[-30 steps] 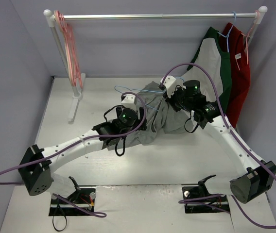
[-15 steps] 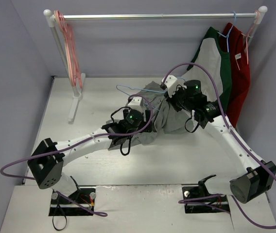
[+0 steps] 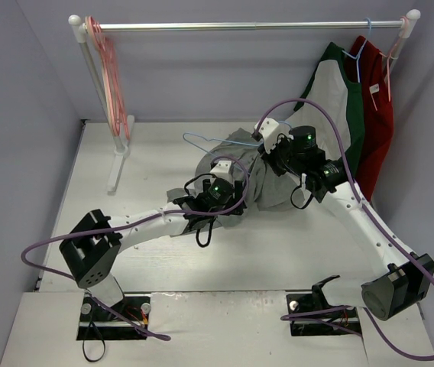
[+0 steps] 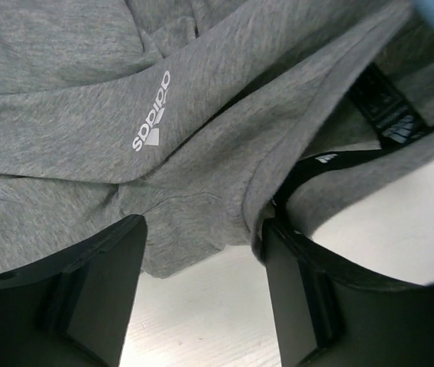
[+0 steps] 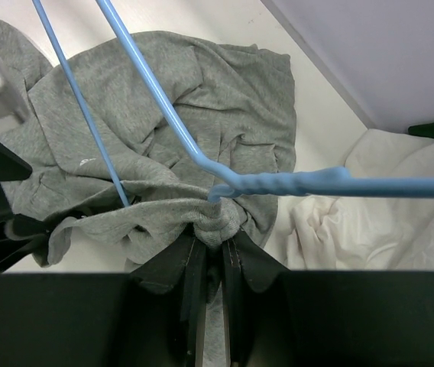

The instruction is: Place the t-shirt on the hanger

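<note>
The heather-grey t-shirt (image 3: pixel 267 183) lies crumpled on the table's back middle. The light-blue wire hanger (image 3: pixel 202 141) runs into it from the left. In the right wrist view my right gripper (image 5: pixel 217 229) is shut on a bunched fold of the t-shirt (image 5: pixel 202 99), just under the hanger's twisted neck (image 5: pixel 293 183); only one wire arm passes into the cloth. My left gripper (image 4: pixel 202 245) is open low over the table at the t-shirt's (image 4: pixel 202 130) edge. Its right finger (image 4: pixel 309 298) touches a black-taped hem; a fold of the t-shirt lies between the fingers. From above, the left gripper (image 3: pixel 234 174) sits at the shirt's left side.
A clothes rail (image 3: pixel 247 25) spans the back, with pink hangers (image 3: pixel 110 69) at its left end and its foot (image 3: pixel 119 160) on the table. A white-and-green shirt (image 3: pixel 339 99) and a red garment (image 3: pixel 377 107) hang at the right, close behind the right arm.
My left arm has swung right and forward, bringing its gripper up to the shirt's edge, and its jaws have narrowed slightly. The right gripper has kept its hold and place.
</note>
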Tool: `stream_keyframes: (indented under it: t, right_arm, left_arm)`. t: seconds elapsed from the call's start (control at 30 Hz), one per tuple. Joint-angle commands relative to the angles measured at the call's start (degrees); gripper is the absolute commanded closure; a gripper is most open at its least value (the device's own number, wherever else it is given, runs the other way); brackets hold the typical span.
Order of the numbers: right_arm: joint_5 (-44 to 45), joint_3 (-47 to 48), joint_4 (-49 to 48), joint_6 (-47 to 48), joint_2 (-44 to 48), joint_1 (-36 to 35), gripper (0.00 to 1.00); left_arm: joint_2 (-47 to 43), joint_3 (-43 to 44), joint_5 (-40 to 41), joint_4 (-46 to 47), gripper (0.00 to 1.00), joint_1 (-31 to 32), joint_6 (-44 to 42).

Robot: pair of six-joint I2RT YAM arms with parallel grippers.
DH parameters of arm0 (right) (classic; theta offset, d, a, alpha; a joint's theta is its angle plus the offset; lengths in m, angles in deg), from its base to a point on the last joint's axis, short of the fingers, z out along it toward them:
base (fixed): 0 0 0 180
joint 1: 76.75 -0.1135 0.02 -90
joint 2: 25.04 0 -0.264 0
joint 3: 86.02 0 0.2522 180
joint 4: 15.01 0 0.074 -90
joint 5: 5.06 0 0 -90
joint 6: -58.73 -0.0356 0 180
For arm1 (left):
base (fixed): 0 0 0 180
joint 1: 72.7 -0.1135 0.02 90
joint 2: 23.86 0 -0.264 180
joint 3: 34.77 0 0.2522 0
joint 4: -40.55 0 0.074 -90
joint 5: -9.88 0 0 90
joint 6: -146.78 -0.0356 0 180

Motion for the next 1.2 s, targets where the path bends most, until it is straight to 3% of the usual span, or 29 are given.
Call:
stream_keyframes:
  t: [0.0, 0.37, 0.63, 0.9, 1.0, 1.17]
  right_arm:
    - [0.19, 0.94, -3.72, -0.98, 2.37, 0.28, 1.0]
    - [0.54, -0.03, -3.01, -1.16, 3.86, 0.28, 1.0]
    - [2.73, -1.87, -2.05, 0.6, 6.23, 0.37, 1.0]
    - [4.32, -1.7, -0.29, 3.23, 7.64, 0.37, 1.0]
    - [4.32, -1.53, 0.24, 4.11, 7.99, 0.37, 1.0]
    - [5.55, -1.61, 0.85, 5.43, 7.64, 0.37, 1.0]
  left_arm:
    - [0.44, 3.0, 1.07, 4.3, 0.39, 0.29, 0.62]
    - [3.17, 1.34, 3.44, 4.04, 0.55, 0.03, 1.5]
    - [-6.31, -2.1, 1.69, -0.35, 0.62, -10.05, -1.65]
    - [-10.55, 7.46, -1.47, -13.0, 0.66, -19.82, -11.22]
    - [-10.02, 13.08, -3.23, -19.14, 0.72, -23.25, -13.78]
    - [-8.79, 20.92, -5.26, -23.99, 0.92, -26.86, -16.33]
